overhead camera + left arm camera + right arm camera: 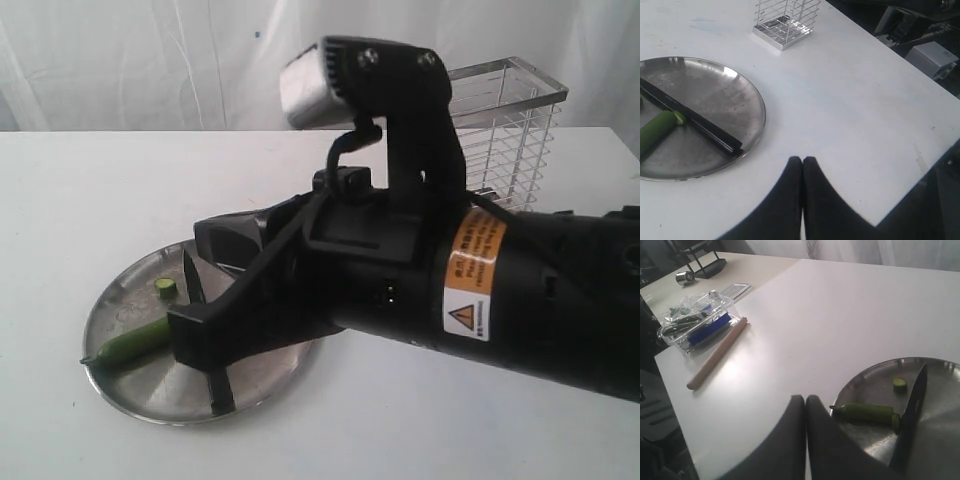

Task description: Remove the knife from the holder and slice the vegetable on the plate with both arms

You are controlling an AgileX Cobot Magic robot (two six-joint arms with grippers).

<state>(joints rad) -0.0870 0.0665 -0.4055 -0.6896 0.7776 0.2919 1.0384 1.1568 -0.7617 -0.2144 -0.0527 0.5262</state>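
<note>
One round stainless-steel plate (875,371) bears one dark-bladed knife (914,395), one long green vegetable piece (865,411) and two small cut green slices (899,384). Off the plate, the white desk (840,315) carries one chrome wire holder (785,20), one wooden rod (717,360) and one clear plastic box (697,322).

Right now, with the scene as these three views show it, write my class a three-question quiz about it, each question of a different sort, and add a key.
1. True or false: the knife stands in the wire holder.
2. Which of these lies on the steel plate near the green vegetable? A) a cut slice B) a spoon C) a tomato
3. Fill in: the jaws of the right gripper are ____, holding nothing.
Key: 1 false, the knife lies across the plate; 2 A; 3 shut.
</note>
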